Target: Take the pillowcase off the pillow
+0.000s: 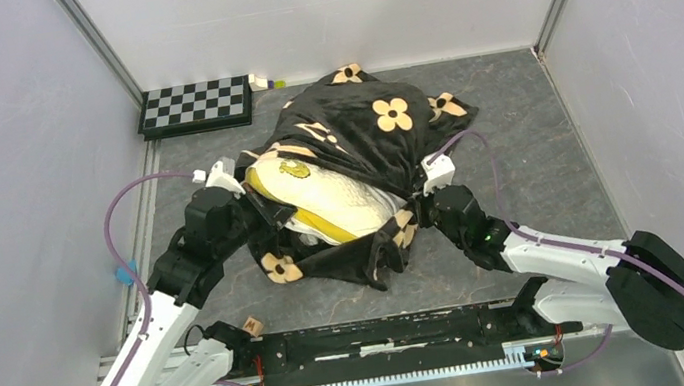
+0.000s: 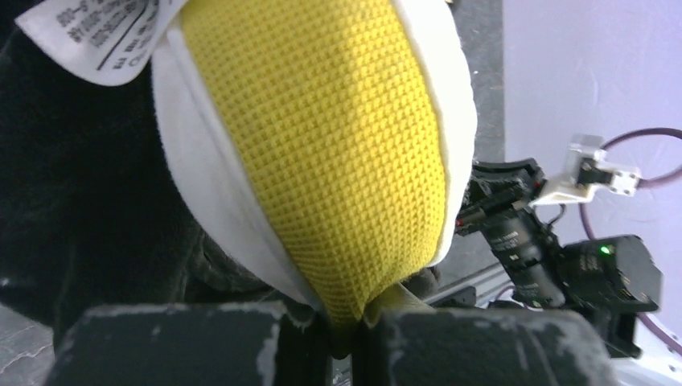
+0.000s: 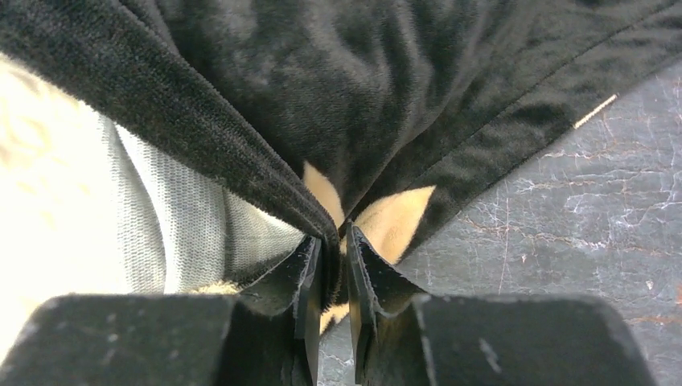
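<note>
The black pillowcase [image 1: 359, 125] with tan flowers lies bunched in the middle of the table, covering the far part of the pillow [image 1: 339, 196]. The pillow's cream face and yellow side band stick out of the near opening. My left gripper [image 1: 254, 203] is shut on the pillow's yellow band corner [image 2: 322, 161], with a white care label above it. My right gripper [image 1: 417, 205] is slightly open around the pillowcase's black hem [image 3: 265, 181] at the right side of the opening, with the pillow's cream knit [image 3: 121, 217] just to its left.
A black-and-white checkerboard [image 1: 196, 104] lies at the far left by the back wall. A small wooden cube [image 1: 254, 325] sits by the arm rail near the left base. White walls enclose the grey table [image 1: 531, 126] on three sides.
</note>
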`<state>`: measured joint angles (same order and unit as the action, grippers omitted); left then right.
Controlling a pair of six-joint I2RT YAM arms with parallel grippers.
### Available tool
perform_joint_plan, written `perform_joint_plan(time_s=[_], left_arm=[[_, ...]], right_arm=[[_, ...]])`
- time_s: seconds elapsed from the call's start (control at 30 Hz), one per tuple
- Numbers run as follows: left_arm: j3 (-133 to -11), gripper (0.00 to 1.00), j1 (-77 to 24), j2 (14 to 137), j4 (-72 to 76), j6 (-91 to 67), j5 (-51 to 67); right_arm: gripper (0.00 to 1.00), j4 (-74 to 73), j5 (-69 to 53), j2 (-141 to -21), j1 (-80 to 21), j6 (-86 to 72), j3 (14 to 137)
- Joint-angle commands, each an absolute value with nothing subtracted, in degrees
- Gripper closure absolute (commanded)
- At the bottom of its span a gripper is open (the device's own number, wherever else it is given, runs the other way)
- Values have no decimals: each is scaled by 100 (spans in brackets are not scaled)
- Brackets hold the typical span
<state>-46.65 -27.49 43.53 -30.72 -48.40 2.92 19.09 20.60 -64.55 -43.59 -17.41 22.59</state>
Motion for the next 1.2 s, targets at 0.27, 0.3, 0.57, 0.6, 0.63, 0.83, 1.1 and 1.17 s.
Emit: perform_joint_plan(time_s=[0.27,0.3,0.57,0.6,0.63,0.83,1.1,1.17], left_arm=[[-5394,98,-2532,3907,-2543,-5361,983],[-5369,98,-2537,3955,-2540,-5346,933],[-4972,98,-2528,4820,-1826,-5197,560],[-5027,98,-2529,4988,-1751,-5162,534],[-5116,98,-2515,5128,-1688,-5100,501],[-5652,98,-2159,5951,-1557,-5010,672],[-5765,98,-1938,6062,-1389,-5133,907],[-5790,98,-1933,6043,-1414,-5162,962]], right_arm=[[58,1229,2309,-6125,-4060,-1279,2343],[44,1267,1777,-6018,-4062,-1103,2397],[15,1389,-857,-5340,-4086,-614,2870],[15,1340,-1050,-5313,-4100,-541,2930],[14,1320,-1233,-5268,-4110,-477,2946],[2,1358,-1906,-5055,-4280,-317,2675],[2,1419,-1553,-5062,-4526,-334,2293],[2,1447,-1456,-5149,-4526,-282,2303]])
